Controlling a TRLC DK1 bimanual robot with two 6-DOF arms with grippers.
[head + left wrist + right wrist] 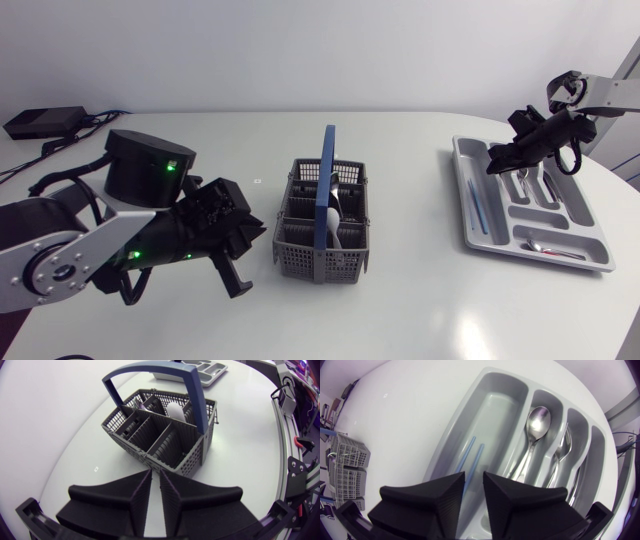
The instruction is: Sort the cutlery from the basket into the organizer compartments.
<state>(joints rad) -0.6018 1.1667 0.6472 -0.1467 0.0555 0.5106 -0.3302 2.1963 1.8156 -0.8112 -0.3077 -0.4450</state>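
The grey cutlery basket (290,215) with its blue handle (327,185) stands mid-table, and a white spoon (333,215) lies in it. In the left wrist view the basket (165,445) is just ahead of my left gripper (155,474), whose fingers are nearly together around nothing. The left gripper (235,270) hangs to the left of the basket. At the right, my right gripper (497,160) hovers over the grey organizer (480,225). Its fingers stand slightly apart (474,477) above two thin blue sticks (470,455) lying in the long compartment (500,415). A spoon (536,422) and other metal cutlery (561,450) fill the neighbouring slots.
A metal spoon (545,247) lies in the organizer's near cross compartment. A black box with cables (45,122) sits at the back left corner. The table's curved edge runs close behind the organizer on the right.
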